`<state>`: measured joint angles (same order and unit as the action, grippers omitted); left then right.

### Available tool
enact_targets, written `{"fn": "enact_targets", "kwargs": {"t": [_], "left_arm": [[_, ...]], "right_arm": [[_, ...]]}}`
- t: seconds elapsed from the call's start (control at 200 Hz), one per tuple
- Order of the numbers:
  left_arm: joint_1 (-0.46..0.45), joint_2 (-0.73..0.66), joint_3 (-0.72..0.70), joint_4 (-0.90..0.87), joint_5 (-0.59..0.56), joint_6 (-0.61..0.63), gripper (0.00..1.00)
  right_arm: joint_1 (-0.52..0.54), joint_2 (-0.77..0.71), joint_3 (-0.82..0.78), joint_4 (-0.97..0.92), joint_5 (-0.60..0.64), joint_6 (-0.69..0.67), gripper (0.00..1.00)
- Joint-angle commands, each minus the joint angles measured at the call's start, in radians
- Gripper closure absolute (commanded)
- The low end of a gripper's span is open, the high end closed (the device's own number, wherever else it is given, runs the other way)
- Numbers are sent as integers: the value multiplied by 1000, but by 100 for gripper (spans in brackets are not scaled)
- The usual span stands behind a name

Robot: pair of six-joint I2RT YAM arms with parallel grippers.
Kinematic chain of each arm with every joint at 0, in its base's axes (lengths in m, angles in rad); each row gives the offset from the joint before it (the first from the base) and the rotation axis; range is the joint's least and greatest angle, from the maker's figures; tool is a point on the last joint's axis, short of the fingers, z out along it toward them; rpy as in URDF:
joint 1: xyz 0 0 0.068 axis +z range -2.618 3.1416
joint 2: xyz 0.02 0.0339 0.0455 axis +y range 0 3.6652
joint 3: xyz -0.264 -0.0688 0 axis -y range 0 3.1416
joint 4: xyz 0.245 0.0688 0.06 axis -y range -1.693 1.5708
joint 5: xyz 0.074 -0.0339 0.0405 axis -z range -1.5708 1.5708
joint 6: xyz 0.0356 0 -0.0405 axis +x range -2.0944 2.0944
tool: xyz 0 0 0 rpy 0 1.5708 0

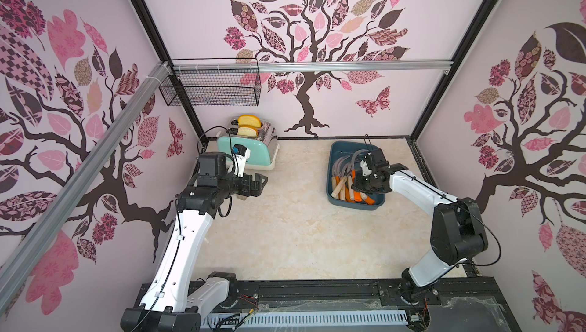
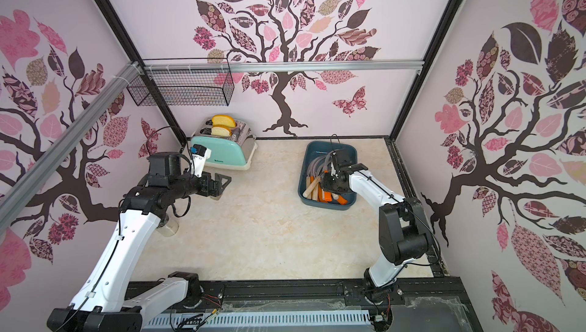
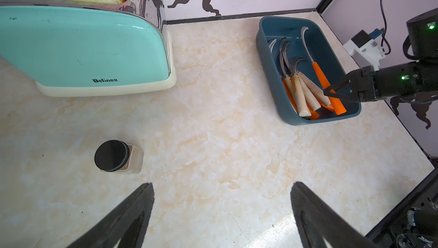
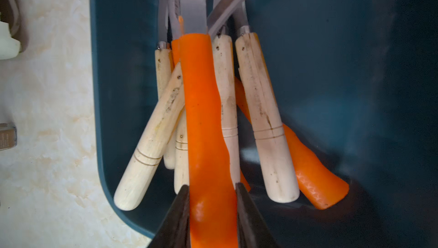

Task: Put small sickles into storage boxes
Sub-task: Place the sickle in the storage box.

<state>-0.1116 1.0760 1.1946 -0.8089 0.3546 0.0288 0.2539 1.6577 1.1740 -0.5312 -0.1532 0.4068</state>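
The storage box (image 1: 329, 171) (image 2: 302, 184) (image 3: 265, 69) (image 4: 113, 69) is a dark teal tray at the back right of the table. Several small sickles (image 1: 341, 184) (image 3: 301, 88) lie in it with wooden and orange handles, blades towards the back wall. My right gripper (image 1: 357, 187) (image 2: 326, 184) (image 3: 331, 91) (image 4: 212, 187) is inside the box, shut on the handle of an orange sickle (image 4: 203, 104) (image 3: 318, 71) that lies over the other handles. My left gripper (image 1: 260, 183) (image 2: 223, 184) (image 3: 221, 185) hovers wide open over bare table at the left, holding nothing.
A mint-green toaster (image 1: 247, 152) (image 3: 83, 50) with bread slices stands at the back left. A small jar with a black lid (image 3: 113, 155) (image 2: 169, 229) stands on the table under my left arm. A black wire basket (image 1: 212, 86) hangs on the back wall.
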Motion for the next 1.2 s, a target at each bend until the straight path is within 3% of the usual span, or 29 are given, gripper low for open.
{"fn": "enact_targets", "kwargs": {"t": [0.0,0.48,1.19], "left_arm": [[-3,-3,-4,1,18,5,6],[-5,-5,-5,-1,15,16,6],[-5,14,12,5,15,11,6]], "right_arm": [[-14,13,12,8,2,-20,78],[-20,65,8,-4,-1,-39,75],[-21,59,8,-13,8,-52,60]]}}
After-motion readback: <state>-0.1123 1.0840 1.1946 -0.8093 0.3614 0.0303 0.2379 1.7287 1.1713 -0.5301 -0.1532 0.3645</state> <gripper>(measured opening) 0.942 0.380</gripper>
